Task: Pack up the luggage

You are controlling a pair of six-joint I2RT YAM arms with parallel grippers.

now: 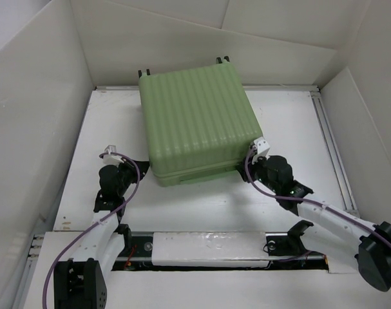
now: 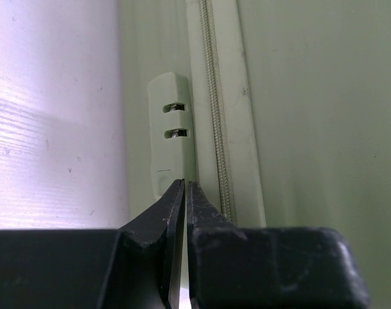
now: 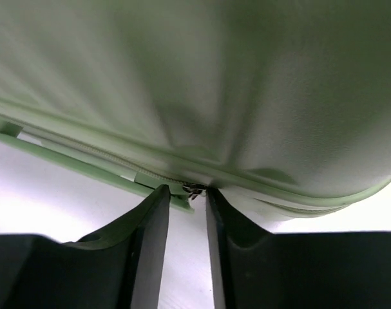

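left pincer (image 2: 184, 187) was together by the luggage (image 1: 195, 122); right pincer (image 3: 187, 190) stood apart around the zipper pull (image 3: 196, 189). i feared a shallow bite would slip off.

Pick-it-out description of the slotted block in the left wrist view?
Find the large pale green ribbed hard-shell suitcase on the white table. On its side wall, beside the zipper track, sits a small pale green plastic block. Only it has two dark slots holding metal fasteners, just ahead of the shut left gripper.
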